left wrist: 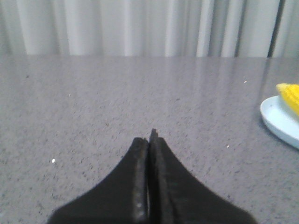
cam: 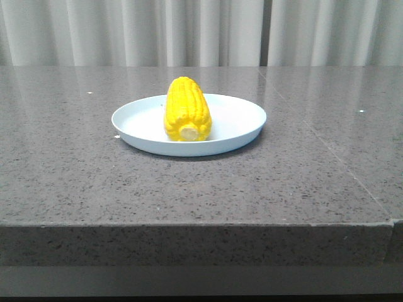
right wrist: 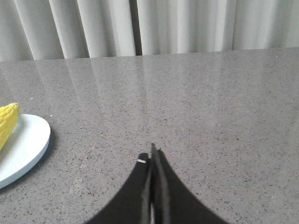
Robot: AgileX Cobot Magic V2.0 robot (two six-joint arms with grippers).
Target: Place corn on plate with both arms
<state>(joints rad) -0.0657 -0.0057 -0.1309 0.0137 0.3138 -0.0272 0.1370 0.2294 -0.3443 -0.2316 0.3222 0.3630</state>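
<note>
Left gripper pressed tight, nothing between its fingers; right gripper the same, pinched together and empty. Out from them, both low over the grey table, sits one plate, well off to each claw's inner side, and one corn lies on it, stub end facing the camera. Job looks done. The risk: a careless sweep inward nudges the rim and rolls the cob off.

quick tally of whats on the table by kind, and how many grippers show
corn: 1
plate: 1
grippers: 2, left and right, both shut and empty, away from the plate
total: 4
</note>
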